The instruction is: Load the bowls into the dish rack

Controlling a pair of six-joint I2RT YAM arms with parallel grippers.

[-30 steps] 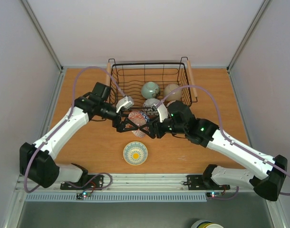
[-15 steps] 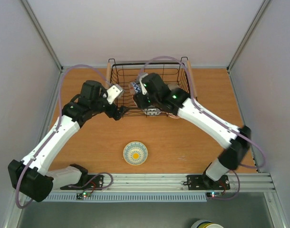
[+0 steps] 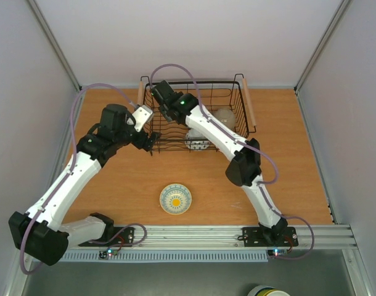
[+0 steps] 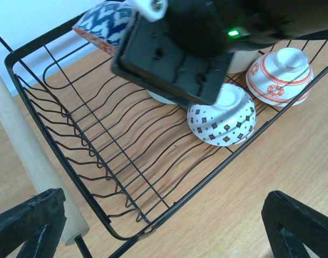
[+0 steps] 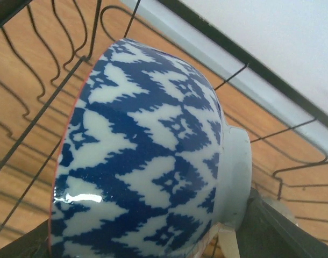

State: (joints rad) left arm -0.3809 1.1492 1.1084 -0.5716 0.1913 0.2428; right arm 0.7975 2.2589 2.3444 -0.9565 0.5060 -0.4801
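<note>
My right gripper point(image 3: 161, 100) is shut on a blue-and-white patterned bowl point(image 5: 148, 156) and holds it on its side over the far left part of the black wire dish rack point(image 3: 194, 82). The bowl also shows in the left wrist view point(image 4: 102, 21). My left gripper point(image 3: 150, 143) is open and empty just outside the rack's near left corner. In the rack lie a white diamond-patterned bowl point(image 4: 223, 115), a red-and-white bowl point(image 4: 278, 75) and a beige bowl point(image 3: 224, 115). A bowl with a yellow flower inside point(image 3: 175, 198) sits on the table in front.
The rack's wooden rod handles point(image 3: 249, 108) run along its left and right sides; the left one point(image 4: 29, 161) is close to my left gripper. The rack's wavy wire floor point(image 4: 115, 145) is bare on its left half. Grey walls enclose the table.
The right arm has carried the blue-and-white bowl from in front of the rack up to its far left corner. The left gripper has drawn back left, away from the bowl.
</note>
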